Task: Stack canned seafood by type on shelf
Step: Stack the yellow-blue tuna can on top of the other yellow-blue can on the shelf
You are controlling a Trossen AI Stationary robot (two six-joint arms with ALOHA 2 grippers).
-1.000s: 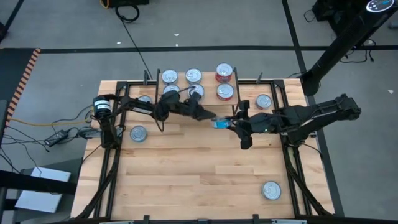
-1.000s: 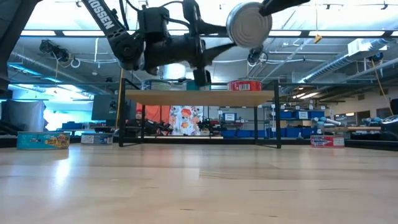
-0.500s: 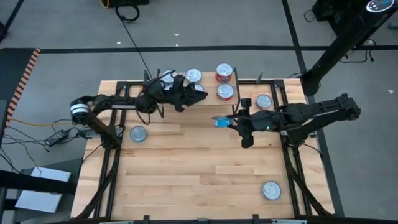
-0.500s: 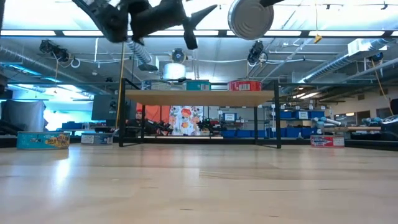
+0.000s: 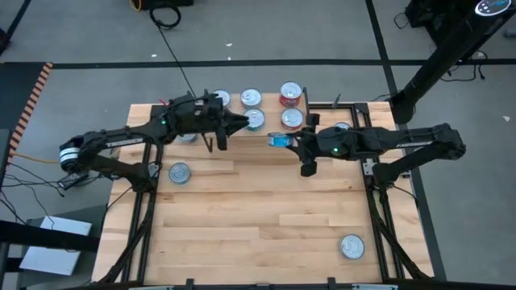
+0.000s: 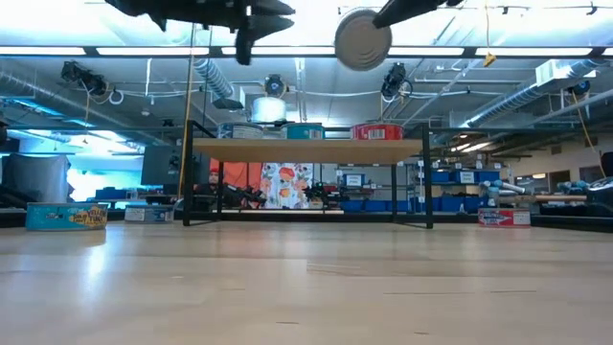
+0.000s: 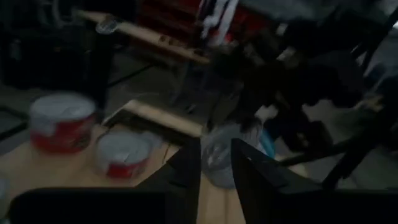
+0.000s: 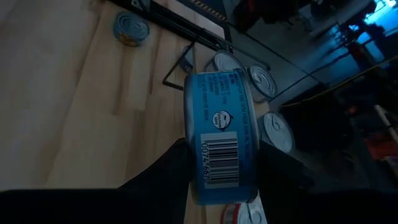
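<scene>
Fingers of the right gripper are clamping a round teal-labelled tin beside the light-wood shelf; left gripper is hovering over it, fingers slightly apart, empty.

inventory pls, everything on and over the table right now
Round silver-top tins on shelf: at least five, two red-labelled.
Loose round silver-top tins: at least three, on tabletop, one part-hidden by right arm.
Blue-labelled round tin: one, held on edge in the air.
Light-wood shelf on black legs: one, table's far edge.
Large wooden tabletop: one.
Left gripper: jaws slightly apart, empty, over shelf.
Right gripper: jaws shut on blue-labelled tin.
</scene>
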